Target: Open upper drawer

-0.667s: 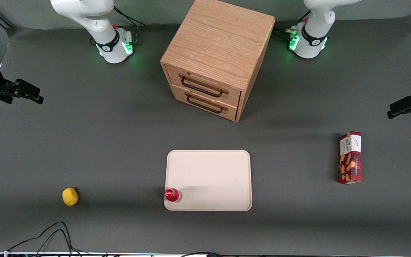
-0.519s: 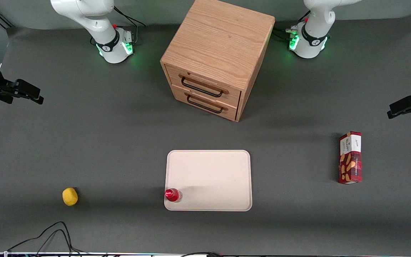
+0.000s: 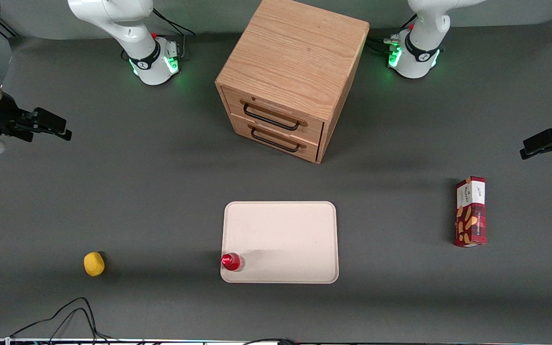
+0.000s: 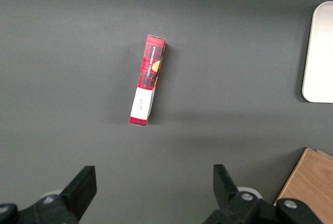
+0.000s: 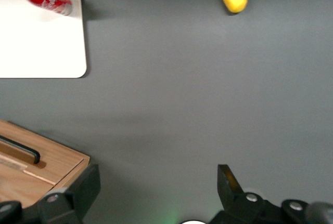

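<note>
The gripper [image 3: 58, 130] is hanging over the working arm's end of the table [image 3: 161, 191], well apart from the cabinet; in the right wrist view its two fingers [image 5: 229, 182] are standing wide apart with nothing between them. A yellow lemon [image 3: 94, 264] is lying near the table's edge closest to the front camera, toward that same end. A red bottle [image 3: 232, 261] is standing in a corner of the pale tray [image 3: 300, 230], the corner nearest the lemon and the front camera. The tray is sitting midway along the table, in front of the oak cabinet [image 3: 295, 62], which is standing turned at an angle. The upper drawer [image 3: 276, 112] is sitting flush and closed in the cabinet's front, its black wire handle [image 3: 270, 117] just above the lower drawer [image 3: 276, 136]. A red biscuit box [image 3: 470, 211] is lying toward the parked arm's end of the table.
</note>
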